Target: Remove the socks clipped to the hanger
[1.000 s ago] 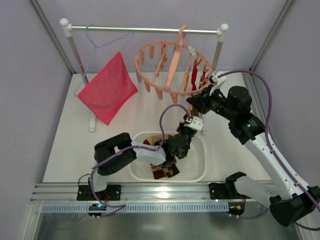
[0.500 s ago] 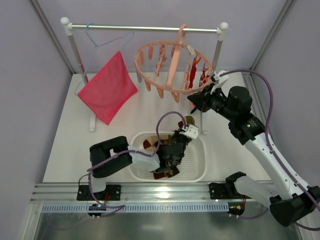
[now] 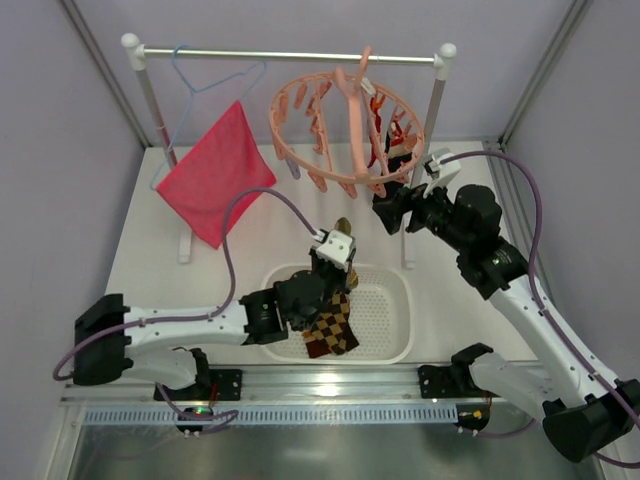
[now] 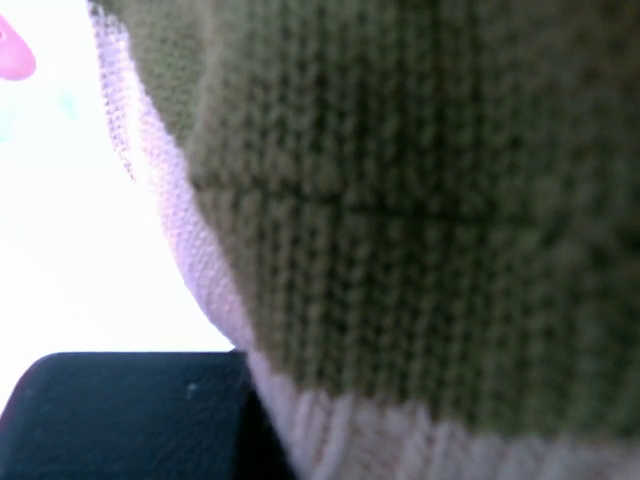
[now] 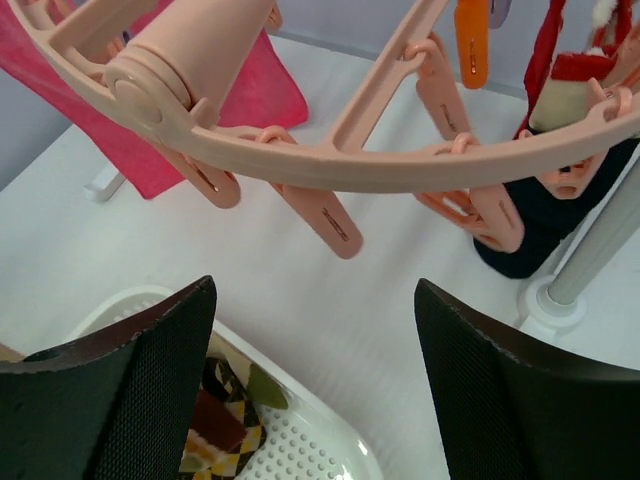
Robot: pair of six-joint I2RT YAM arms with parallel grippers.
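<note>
Your left jaws are closed on an olive-green knitted sock with a pale cuff (image 4: 420, 200). Its weave fills nearly the whole left wrist view. In the top view a tip of it pokes up past the wrist near the middle of the frame, above the far rim of the white perforated plastic basket (image 3: 400, 300). A brown and tan argyle sock (image 3: 335, 332) shows in that basket at lower centre, partly under the left arm.

Your right jaws stand wide apart with nothing between them. The two black fingers (image 5: 130, 400) sit at the lower corners of the right wrist view, with white worktop (image 5: 330, 290) and part of the basket showing in the gap. They hover close under the near edge of the round salmon-pink plastic ring hanger (image 5: 330, 165), not touching it.

In the top view that hanger hangs by its hook from the metal rail (image 3: 250, 57) at upper centre. Red socks (image 5: 548, 45) are clipped on the ring at the upper right of the right wrist view. A dark navy sock (image 5: 545, 225) hangs below them, beside the white post (image 5: 590, 260). A pink-red square cloth (image 3: 215, 185) hangs at the upper left of the top view
</note>
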